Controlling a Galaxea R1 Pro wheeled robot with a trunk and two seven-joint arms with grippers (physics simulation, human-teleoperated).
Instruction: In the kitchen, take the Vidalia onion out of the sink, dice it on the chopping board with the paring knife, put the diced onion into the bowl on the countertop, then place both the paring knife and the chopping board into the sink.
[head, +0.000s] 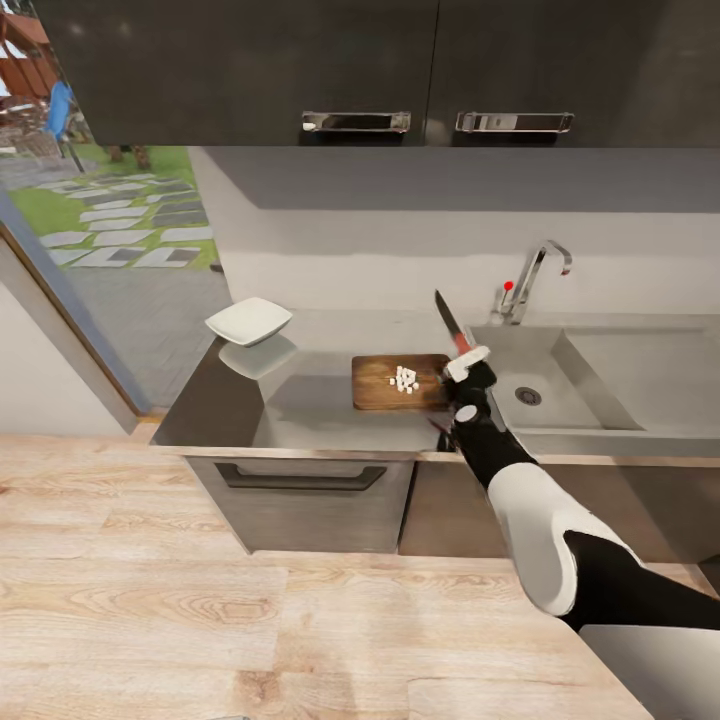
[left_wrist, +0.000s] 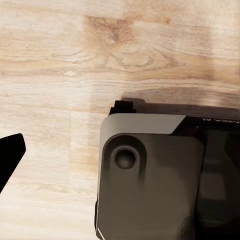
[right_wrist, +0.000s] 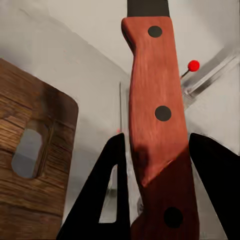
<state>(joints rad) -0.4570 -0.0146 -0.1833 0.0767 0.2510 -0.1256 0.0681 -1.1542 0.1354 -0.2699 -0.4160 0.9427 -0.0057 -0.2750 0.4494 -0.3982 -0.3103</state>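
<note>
At frame centre, the right gripper (head: 470, 372) clamped the paring knife (head: 452, 328), dark blade raised beside white diced onion (head: 404, 379); left pincer's state unclear.

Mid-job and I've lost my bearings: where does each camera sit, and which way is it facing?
Head: high on the robot, facing down at the countertop, board, diced onion, bowl, sink; right arm shows.
Left wrist: on the left arm, facing the wooden floor; robot base shows.
Right wrist: along the right gripper gripping the knife.
Shared: head and right wrist both show knife, board, tap's red knob.
</note>
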